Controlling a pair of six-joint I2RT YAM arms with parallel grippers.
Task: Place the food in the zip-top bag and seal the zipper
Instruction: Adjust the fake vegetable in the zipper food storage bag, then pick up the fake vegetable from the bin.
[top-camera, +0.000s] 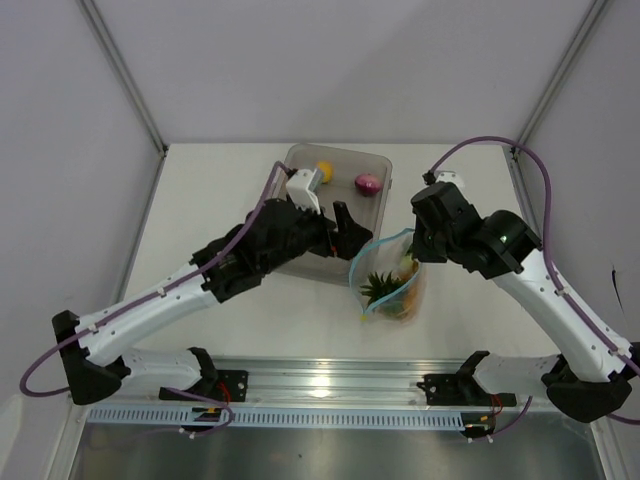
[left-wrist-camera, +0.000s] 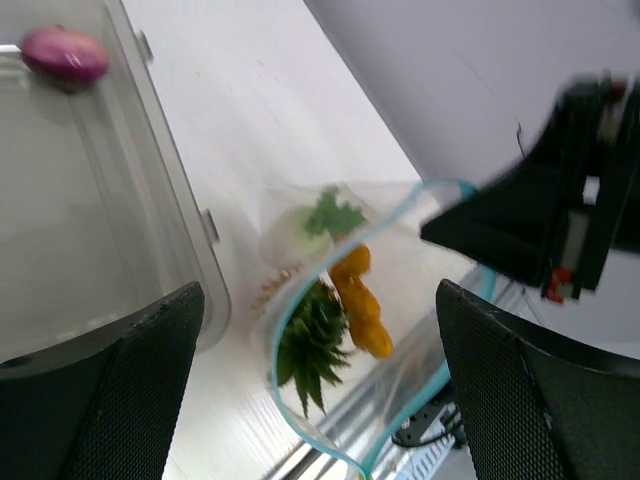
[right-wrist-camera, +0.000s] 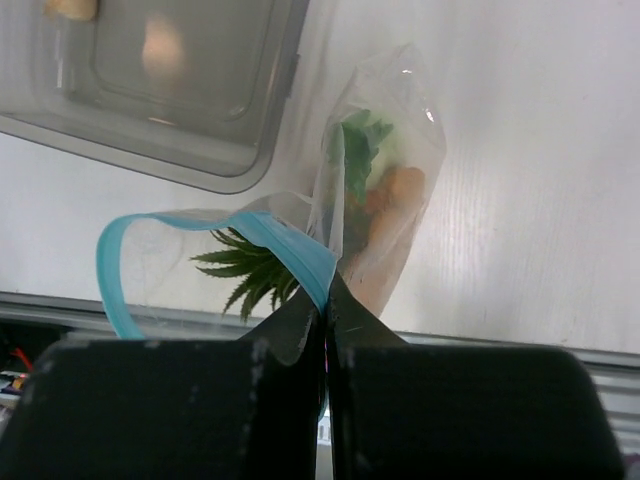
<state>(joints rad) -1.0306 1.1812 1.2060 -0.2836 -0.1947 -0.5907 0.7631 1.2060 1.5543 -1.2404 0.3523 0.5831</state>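
The clear zip-top bag (top-camera: 392, 285) stands near the table's front, its mouth held open, its light blue zipper (top-camera: 383, 243) curving round. Inside it are a green leafy sprig (left-wrist-camera: 308, 345), orange bits (left-wrist-camera: 362, 305) and a white radish with a green top (left-wrist-camera: 300, 228). My right gripper (right-wrist-camera: 328, 292) is shut on the bag's zipper edge (right-wrist-camera: 290, 250) and holds it up. My left gripper (top-camera: 349, 232) is open and empty, just left of the bag's mouth, its fingers (left-wrist-camera: 130, 395) wide apart. A purple onion (top-camera: 368, 183) and a yellow lemon (top-camera: 323, 171) lie in the tray.
The rigid clear grey tray (top-camera: 300, 262) sits behind and left of the bag, partly under my left arm. Its rim (left-wrist-camera: 190, 215) is close to the bag. A metal rail (top-camera: 330, 385) runs along the near edge.
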